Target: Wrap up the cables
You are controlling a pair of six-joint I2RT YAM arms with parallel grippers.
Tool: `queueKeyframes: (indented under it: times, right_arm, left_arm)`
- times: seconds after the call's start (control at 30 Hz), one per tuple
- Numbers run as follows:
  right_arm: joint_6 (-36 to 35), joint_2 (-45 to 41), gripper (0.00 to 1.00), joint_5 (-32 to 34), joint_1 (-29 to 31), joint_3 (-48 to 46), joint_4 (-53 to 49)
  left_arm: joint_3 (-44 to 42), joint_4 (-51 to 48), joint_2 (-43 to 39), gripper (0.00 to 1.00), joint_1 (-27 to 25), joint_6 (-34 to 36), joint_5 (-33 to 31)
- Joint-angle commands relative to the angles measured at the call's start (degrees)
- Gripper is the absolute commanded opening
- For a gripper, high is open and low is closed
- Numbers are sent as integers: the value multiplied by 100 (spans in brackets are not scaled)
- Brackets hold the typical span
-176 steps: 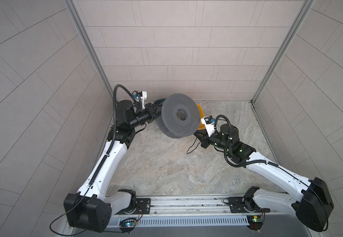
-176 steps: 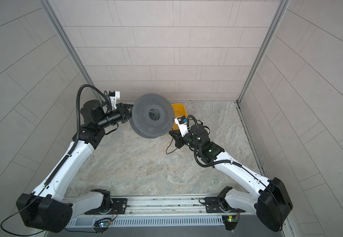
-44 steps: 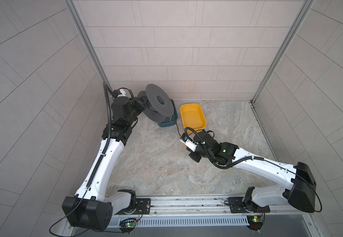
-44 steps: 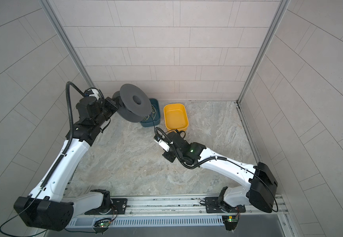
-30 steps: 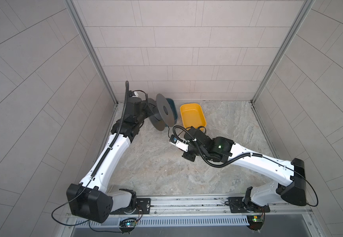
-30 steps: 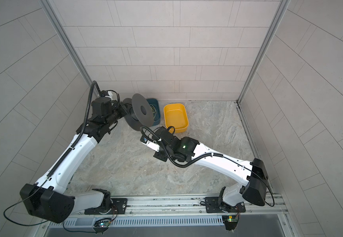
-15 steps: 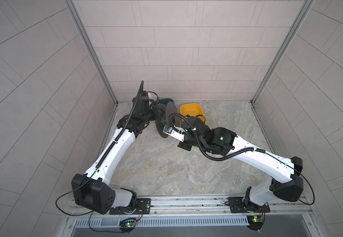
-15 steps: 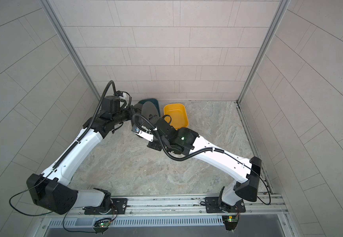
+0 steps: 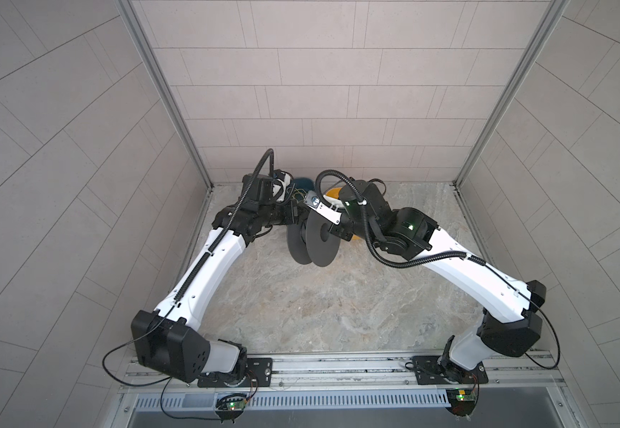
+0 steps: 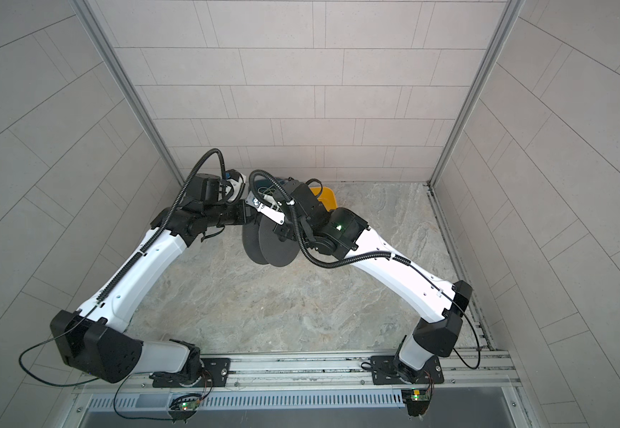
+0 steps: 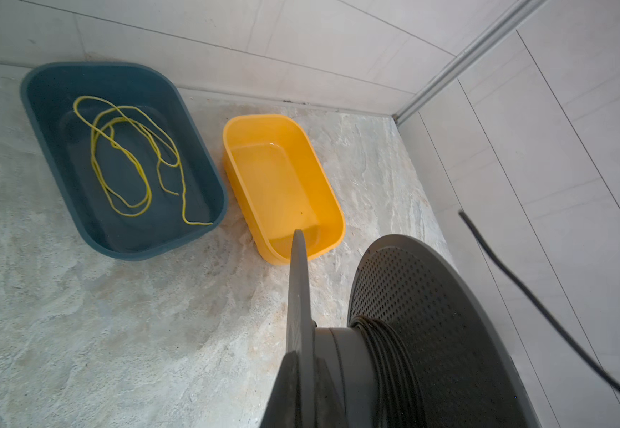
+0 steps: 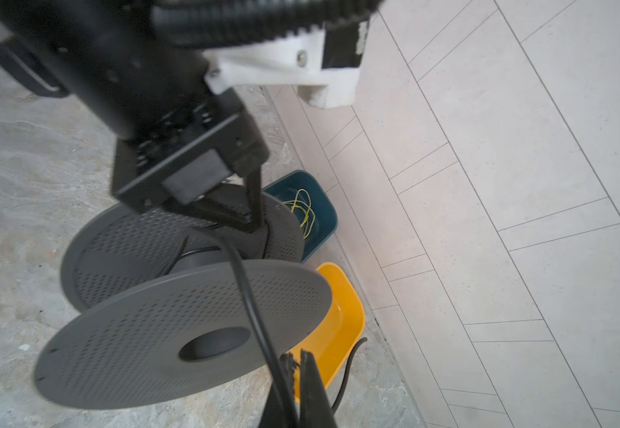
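**Right wrist view — the last stretch of the winding**

We read this plate as the winding step, far along. The left tool (image 12: 251, 224) is closed on the rim of one flange of the grey perforated spool (image 12: 145, 333). In both top views that grip holds the spool on edge between the two arms. Whether its lower rim touches the tabletop (image 11: 115, 315) we cannot tell.

The right tool (image 12: 296, 361) is pinched shut on the cable (image 12: 249, 304), with only a short tail curling out beyond the fingers. From that grip the cord runs taut across the outer face of the near flange and in toward the hub. The left wrist view shows several turns already laid on the hub, packed against one flange. The rest of the hub is bare, and the free stretch crosses that picture apart from the spool.

By the back wall stand a blue tray (image 11: 134, 252), holding a loose yellow-green cord (image 11: 183, 200), and a yellow tray (image 11: 329, 192) just beside it. Neither belongs to this step.

In our judgement little cord remains, only the span between hub and right tool. The next move calls for leading that span back over the flange rim, into the gap between the flanges, and round the hub under light tension. The left tool must hold the spool steady meanwhile. If the cord goes slack or catches on the rim, it may ride outside the flange — or the laid turns may loosen.
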Motion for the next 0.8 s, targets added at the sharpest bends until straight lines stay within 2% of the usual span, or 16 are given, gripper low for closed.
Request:
queueKeyframes:
  times: [0.0,0.1,0.2,0.3,0.4,0.53,0.67,0.77]
  right_arm:
    - [-134,213,0,-35,-192,292,-159]
    - [-149,391,0,-154,-414,572,-314]
    - [-44,654,0,-755,-744,1002,-707]
    - [-77,811,0,-746,-910,1092,-762]
    - [25,922,0,-1062,-1143,1133,-852]
    - [204,949,0,-1756,-1490,981,-852]
    - [467,798,0,-2675,-1825,415,-439]
    - [563,710,0,-2883,-1957,22,-241]
  left_arm:
    - [309,-32,-32,0,-31,285,688]
    - [340,-163,-45,0,-24,458,974]
    - [427,-403,-47,0,-32,711,1243]
    - [519,-648,-50,0,-29,933,1378]
    - [551,-752,-58,0,-31,1021,1581]
    - [602,-814,-33,0,-25,1054,1900]
    - [674,-913,-80,0,32,1095,1904]
    - [602,-611,-145,0,207,775,2254]
